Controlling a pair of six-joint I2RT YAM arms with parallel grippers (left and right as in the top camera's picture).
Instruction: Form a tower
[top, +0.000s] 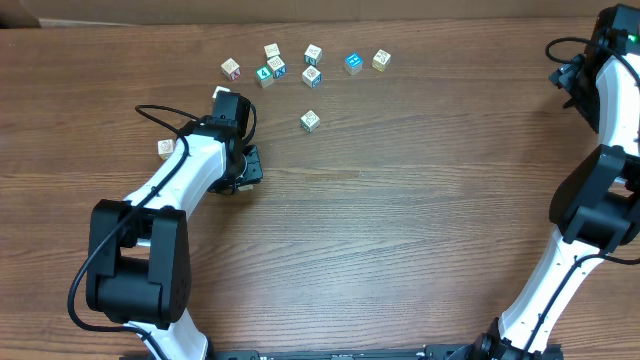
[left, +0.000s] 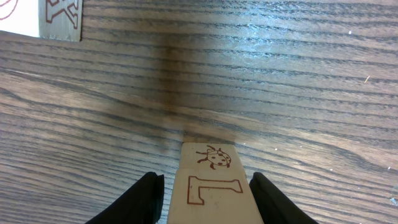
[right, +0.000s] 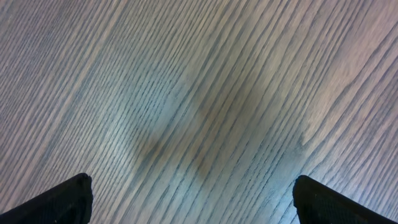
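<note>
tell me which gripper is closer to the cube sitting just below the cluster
Left. The left gripper sits a short way left of that cube; the right gripper is far off to its right.

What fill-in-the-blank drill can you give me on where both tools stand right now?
The left tool straddles a pale wooden cube printed with the letter ___.
Above that letter is a drawn ___.
The right tool stands ___ above the brown wooden table.
Missing: L; ladybug; open.
</note>
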